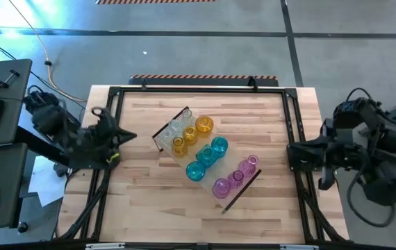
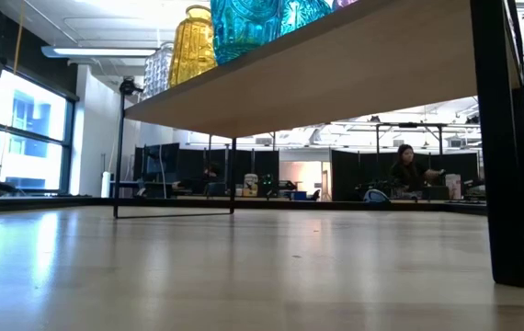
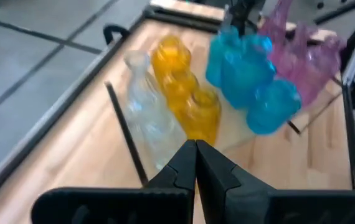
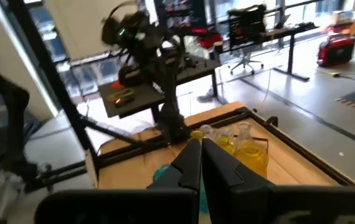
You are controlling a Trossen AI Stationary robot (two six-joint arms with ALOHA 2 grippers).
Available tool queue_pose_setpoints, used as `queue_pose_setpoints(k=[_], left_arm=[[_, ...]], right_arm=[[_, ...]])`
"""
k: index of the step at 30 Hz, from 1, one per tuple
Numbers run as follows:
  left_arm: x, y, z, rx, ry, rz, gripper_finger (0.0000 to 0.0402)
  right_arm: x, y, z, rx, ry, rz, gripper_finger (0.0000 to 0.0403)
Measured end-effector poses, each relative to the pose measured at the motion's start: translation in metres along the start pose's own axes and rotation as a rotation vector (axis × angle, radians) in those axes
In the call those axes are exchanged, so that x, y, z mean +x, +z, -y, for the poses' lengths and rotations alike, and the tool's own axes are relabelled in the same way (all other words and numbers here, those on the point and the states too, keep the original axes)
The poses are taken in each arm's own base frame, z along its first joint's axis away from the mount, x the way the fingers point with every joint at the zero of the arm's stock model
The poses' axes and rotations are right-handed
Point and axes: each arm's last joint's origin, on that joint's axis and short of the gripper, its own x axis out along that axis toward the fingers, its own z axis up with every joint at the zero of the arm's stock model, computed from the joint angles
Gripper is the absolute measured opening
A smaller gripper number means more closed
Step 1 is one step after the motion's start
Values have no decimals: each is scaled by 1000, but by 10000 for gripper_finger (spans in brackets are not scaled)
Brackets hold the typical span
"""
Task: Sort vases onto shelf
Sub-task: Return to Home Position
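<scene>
From above, a long light-wood shelf [image 1: 210, 173] lies diagonally near the middle of the wooden table [image 1: 142, 201], with a thin dark end piece [image 1: 175, 119] at its far-left end. The vases stand on it, grouped by colour in short rows across the board: clear vases [image 1: 172, 130] at the end nearest the left arm, then amber vases [image 1: 191, 136], then teal vases [image 1: 208, 157], then pink vases [image 1: 235, 174] at the other end. The left gripper [image 1: 126, 136] sits at the table's left edge, well apart from the shelf. The right gripper [image 1: 292, 154] sits at the table's right edge, also well apart from it. From table height, the underside of the shelf fills the top of the picture, with one dark end piece standing on the table at the right. Amber, teal and clear vases show above the board's edge, and a person [image 2: 407, 169] sits in the room far behind. From the left wrist, that arm's two dark fingers [image 3: 177, 169] are pressed together, holding nothing, and point toward the four colour groups on the shelf. From the right wrist, its fingers [image 4: 187, 165] also meet at the tips and grip nothing. Clear and amber vases show beyond them, with the left arm [image 4: 156, 68] behind.
</scene>
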Motion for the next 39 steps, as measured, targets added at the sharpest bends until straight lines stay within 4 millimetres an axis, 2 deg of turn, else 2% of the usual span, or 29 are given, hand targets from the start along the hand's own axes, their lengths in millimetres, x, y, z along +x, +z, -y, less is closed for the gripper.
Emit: queue_pose_setpoints(k=[6, 12, 17, 21, 28, 33, 35, 39], left_arm=[[9, -50, 0, -23, -99, -6, 1], [19, -101, -8, -33, -178, 13, 3], [28, -132, -14, -6, -214, 16, 3], [34, -150, -10, 15, -240, 5, 3], [37, -165, 6, 112, -318, 46, 3], [35, -166, 9, 130, -352, 34, 3], [36, -163, 10, 100, -308, 102, 3], [37, -157, 4, 53, -176, 277, 3]], right_arm=[[5, -39, 7, 56, -32, 65, 0], [12, -78, 3, 134, -43, 64, 0], [17, -100, -1, 142, -46, 64, 0], [20, -113, -4, 125, -49, 64, 0], [23, -129, -5, -35, -59, 46, 0], [23, -132, -4, -72, -39, -81, 0], [22, -133, -4, -85, -35, -115, 0], [20, -127, 1, -84, -44, -17, 0]])
